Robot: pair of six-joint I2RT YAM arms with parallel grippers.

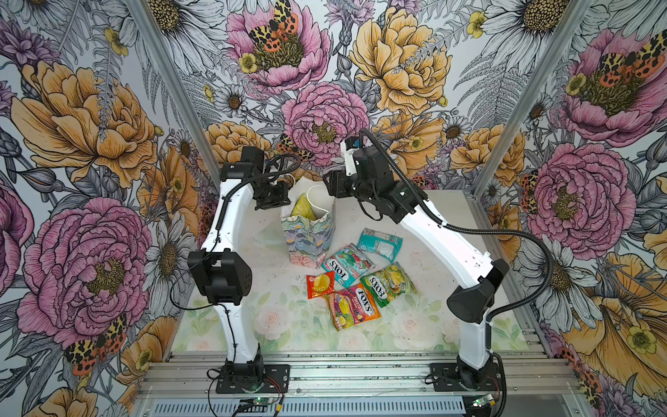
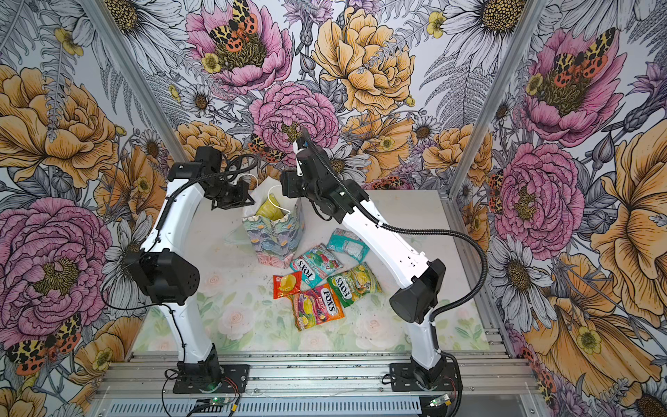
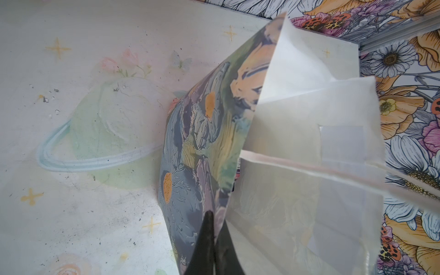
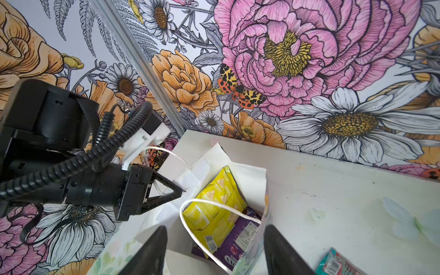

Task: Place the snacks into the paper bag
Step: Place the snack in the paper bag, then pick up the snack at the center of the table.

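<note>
The paper bag (image 1: 306, 236) (image 2: 272, 236) stands upright at the back middle of the table. My left gripper (image 3: 214, 216) (image 4: 182, 190) is shut on the bag's wall (image 3: 197, 142) at the rim, one finger outside, one inside. My right gripper (image 4: 215, 229) (image 1: 326, 186) hangs open just above the bag's mouth, with nothing between its fingers. Inside lie a yellow snack packet (image 4: 214, 204) (image 1: 305, 209) and a purple one (image 4: 240, 240). On the table to the bag's right lie several snacks: teal (image 1: 379, 243), teal FOX'S (image 1: 346, 269), green (image 1: 388, 283), small red-orange (image 1: 319, 285), orange FOX'S (image 1: 352, 305).
The floral back wall (image 4: 309, 59) stands close behind the bag. A white cord handle (image 4: 190, 214) loops across the bag's mouth. The pale floral table mat (image 1: 252, 317) stretches in front. Aluminium rails (image 1: 361, 375) with both arm bases run along the front edge.
</note>
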